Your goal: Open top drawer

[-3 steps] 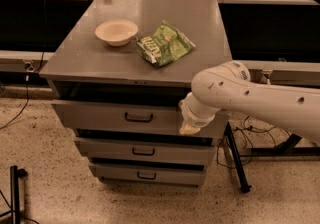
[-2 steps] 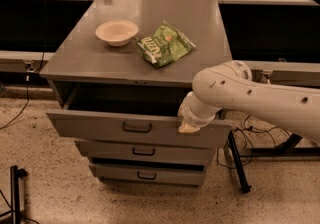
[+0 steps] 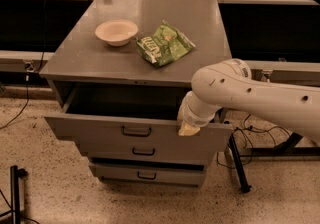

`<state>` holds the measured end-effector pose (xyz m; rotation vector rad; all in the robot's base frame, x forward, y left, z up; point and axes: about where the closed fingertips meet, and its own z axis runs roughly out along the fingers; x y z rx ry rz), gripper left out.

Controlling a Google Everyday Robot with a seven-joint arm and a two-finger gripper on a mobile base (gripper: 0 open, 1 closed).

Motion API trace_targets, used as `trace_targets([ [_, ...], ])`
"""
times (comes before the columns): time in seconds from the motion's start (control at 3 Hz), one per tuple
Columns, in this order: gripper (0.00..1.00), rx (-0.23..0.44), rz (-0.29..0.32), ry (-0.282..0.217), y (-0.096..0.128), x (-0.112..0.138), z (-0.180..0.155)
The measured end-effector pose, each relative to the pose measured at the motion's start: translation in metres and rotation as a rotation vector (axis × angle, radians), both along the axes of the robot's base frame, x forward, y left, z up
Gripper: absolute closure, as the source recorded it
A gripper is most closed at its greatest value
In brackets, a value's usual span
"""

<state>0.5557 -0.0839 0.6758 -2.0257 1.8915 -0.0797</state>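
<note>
The top drawer [image 3: 100, 135] is a wide grey metal drawer with a small dark bar handle [image 3: 136, 131] at its centre. It stands pulled out from the grey cabinet [image 3: 150, 63], its dark inside showing. My gripper [image 3: 188, 127] sits at the drawer's top rim, right of the handle, with its cream tip hooked over the front edge. The white arm [image 3: 250, 95] reaches in from the right and covers the drawer's right corner. Two smaller-looking drawer fronts [image 3: 145, 152] lie below, shut.
A cream bowl [image 3: 116, 32] and a green chip bag [image 3: 164, 44] lie on the cabinet top. A black stand leg [image 3: 239, 168] and cables are on the floor at the right. A dark pole [image 3: 16, 193] stands at the lower left. Benches run behind.
The top drawer has slid further out toward the camera, and my gripper has stayed nearly in place at the front rim. The bowl and bag have not moved.
</note>
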Motion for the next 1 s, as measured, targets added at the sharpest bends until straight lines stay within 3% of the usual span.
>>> trace_targets([
  [0.33,0.15,-0.001,0.001,0.001,0.0005,-0.0004,-0.0005],
  [0.67,0.00,-0.001,0.002,0.002,0.0008,-0.0008,-0.0009],
  [1.0,0.00,-0.001,0.002,0.002,0.0008,-0.0008,-0.0009],
])
